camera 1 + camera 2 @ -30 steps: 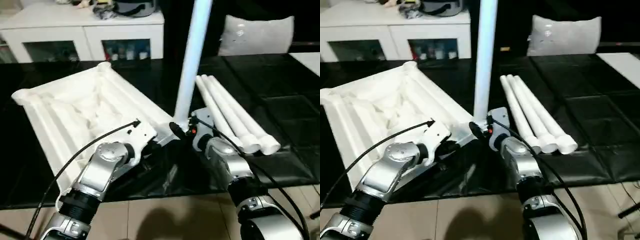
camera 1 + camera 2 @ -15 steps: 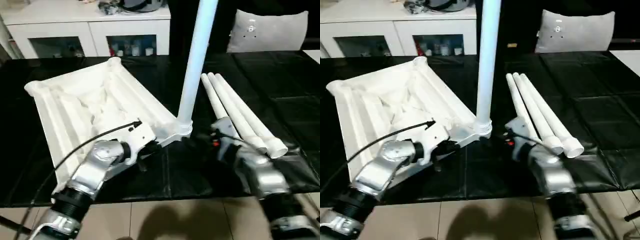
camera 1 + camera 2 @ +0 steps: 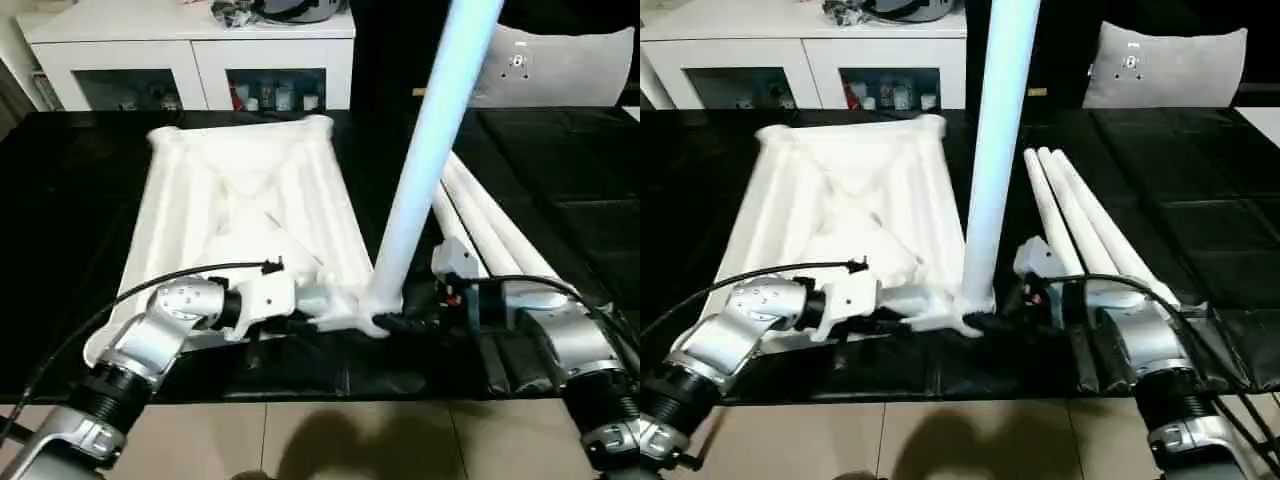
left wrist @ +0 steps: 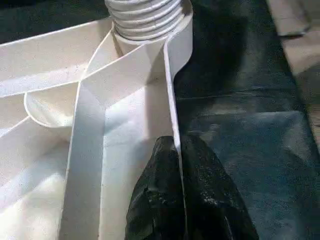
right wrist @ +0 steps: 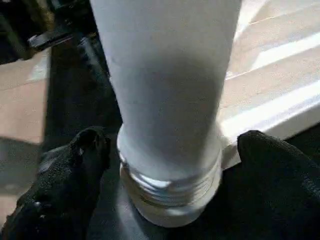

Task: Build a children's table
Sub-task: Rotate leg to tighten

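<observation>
The white tabletop [image 3: 245, 215] lies upside down on the black table, ribs up. One white leg [image 3: 432, 150] stands screwed into its near right corner socket [image 4: 147, 22]. My left gripper [image 4: 175, 145] is shut on the tabletop's near rim, just beside that socket. My right gripper [image 5: 172, 140] is open around the leg's threaded base, with a black finger [image 5: 87, 150] on either side and a gap to the leg. Three loose legs [image 3: 490, 230] lie side by side to the right of the tabletop.
A white cabinet [image 3: 190, 60] with glass doors stands behind the table. A grey cushion [image 3: 560, 65] is at the back right. The black table's front edge [image 3: 300, 385] runs just below my grippers, with tiled floor [image 3: 300, 440] beneath.
The view has shifted. The tabletop has swung round with its upright leg, so its long sides now run away from me. My right gripper has opened wider and sits around the leg's base.
</observation>
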Available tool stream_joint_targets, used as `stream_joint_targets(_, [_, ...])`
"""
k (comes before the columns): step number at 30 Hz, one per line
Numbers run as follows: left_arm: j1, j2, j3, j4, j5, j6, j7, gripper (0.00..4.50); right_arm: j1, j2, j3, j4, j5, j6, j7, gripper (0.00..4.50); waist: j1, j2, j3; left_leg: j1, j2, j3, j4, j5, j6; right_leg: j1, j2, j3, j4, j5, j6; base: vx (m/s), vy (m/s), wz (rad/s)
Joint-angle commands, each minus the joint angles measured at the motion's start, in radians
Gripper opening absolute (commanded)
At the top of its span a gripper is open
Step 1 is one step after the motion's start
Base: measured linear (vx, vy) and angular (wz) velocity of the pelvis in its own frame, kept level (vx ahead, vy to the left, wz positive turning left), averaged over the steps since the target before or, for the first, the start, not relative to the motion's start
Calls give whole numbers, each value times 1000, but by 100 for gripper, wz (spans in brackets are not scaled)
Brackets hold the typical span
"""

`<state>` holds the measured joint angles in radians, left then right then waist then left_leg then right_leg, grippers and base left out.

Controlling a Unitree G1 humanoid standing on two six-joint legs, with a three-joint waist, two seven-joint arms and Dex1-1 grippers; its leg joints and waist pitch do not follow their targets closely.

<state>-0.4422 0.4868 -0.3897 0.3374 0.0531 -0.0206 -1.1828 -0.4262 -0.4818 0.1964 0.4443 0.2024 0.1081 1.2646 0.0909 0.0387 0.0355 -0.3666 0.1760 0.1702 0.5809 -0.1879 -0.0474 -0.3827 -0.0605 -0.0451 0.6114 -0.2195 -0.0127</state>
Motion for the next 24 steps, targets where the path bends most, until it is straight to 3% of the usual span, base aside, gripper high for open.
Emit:
stream_joint_targets(1, [25,11,-75,31,39,7,-43,0,-19,-2,11,-13,14,17,28,430,-2,-12,-50,5,57,-11,-59,-142,80,42,-79,41,-64,-43,-246,0,0,0])
stream_joint_targets(5, [23,13,-76,44,36,-10,-53,0,-24,0,12,-10,24,32,46,394,-1,-12,-51,6,56,-12,-58,-139,79,43,-79,41,-63,-45,-248,0,0,0])
stream_joint_targets(6, [23,14,-78,50,32,-18,-58,0,-26,-2,16,-7,29,38,56,384,-2,-18,-51,5,56,-11,-58,-138,81,43,-79,40,-64,-47,-247,0,0,0])
stream_joint_targets(8, [25,14,-77,53,30,-24,-63,0,-27,-2,16,-4,31,41,66,373,1,-14,-52,6,57,-11,-58,-133,80,43,-80,41,-63,-44,-249,0,0,0])
stream_joint_targets(12, [27,11,-70,53,27,-22,-73,0,-24,0,11,-6,33,51,79,336,1,-15,-53,6,56,-10,-56,-119,85,43,-79,40,-59,-13,-255,0,0,0])
stream_joint_targets(16, [28,9,-69,56,26,-20,-75,0,-21,5,9,-7,35,58,82,299,1,-18,-51,7,56,-10,-57,-138,76,44,-80,41,-64,-61,-248,0,0,0])
stream_joint_targets(24, [68,5,-51,7,-20,38,-85,0,2,69,4,4,50,122,7,275,0,-20,-51,6,57,-10,-58,-142,69,42,-80,41,-62,-72,-248,0,0,0])
